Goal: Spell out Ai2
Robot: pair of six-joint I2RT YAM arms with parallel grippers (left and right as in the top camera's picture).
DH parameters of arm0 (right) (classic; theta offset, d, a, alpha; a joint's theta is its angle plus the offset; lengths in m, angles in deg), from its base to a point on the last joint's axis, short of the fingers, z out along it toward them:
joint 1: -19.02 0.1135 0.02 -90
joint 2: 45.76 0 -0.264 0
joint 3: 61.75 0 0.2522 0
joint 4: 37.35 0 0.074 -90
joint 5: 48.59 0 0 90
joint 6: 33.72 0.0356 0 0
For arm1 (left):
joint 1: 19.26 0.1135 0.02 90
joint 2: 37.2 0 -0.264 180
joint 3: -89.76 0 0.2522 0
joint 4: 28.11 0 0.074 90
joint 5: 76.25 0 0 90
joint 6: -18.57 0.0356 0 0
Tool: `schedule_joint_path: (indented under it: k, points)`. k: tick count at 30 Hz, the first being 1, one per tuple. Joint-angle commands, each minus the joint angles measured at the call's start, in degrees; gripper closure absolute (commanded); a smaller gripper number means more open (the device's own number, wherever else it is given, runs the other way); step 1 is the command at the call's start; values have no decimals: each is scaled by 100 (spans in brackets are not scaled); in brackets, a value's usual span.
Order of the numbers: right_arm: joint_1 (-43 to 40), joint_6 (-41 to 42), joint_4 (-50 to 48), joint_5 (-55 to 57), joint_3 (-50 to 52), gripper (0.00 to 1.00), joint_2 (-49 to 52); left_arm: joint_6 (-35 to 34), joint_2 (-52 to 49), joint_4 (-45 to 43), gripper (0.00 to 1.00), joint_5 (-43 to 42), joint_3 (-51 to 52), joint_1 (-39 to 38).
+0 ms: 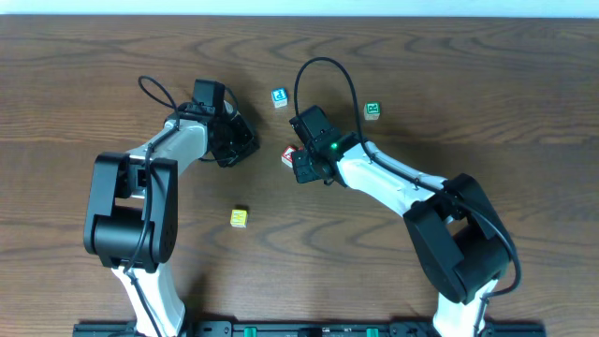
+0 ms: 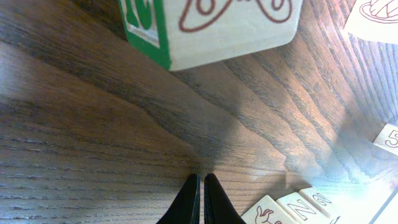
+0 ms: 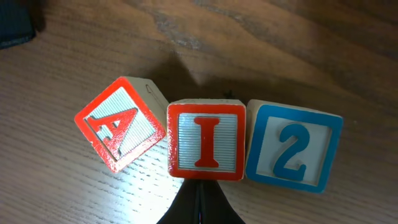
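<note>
Right hand (image 3: 199, 193) by I block (image 3: 206, 141); yellow block (image 1: 239, 218) apart.

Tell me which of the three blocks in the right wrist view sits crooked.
The red A block, leftmost: turned diagonally, while the red I block and blue 2 block sit square.

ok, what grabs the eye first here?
Three blocks lined up in the right wrist view: the red A block twisted out of line at left, the red I block square in the middle, the blue 2 block at right. The right hand is shut, pointing at the red I block. Overhead, a yellow block lies alone.
</note>
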Motion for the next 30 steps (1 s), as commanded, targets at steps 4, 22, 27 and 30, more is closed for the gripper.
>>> schedule_joint_path:
  k: [4, 22, 27, 30]
  points:
    - [48, 79, -92, 133, -66, 99, 131, 39, 131, 15, 94, -7, 20, -7]
    - [50, 229, -81, -166, -66, 98, 131, 35, 131, 17, 94, -28, 20, -9]
    - [173, 269, -42, -306, -66, 98, 131, 35, 131, 17, 94, -28, 20, -7]
    - [295, 269, -44, -299, -66, 98, 131, 35, 131, 17, 94, -28, 17, -7]
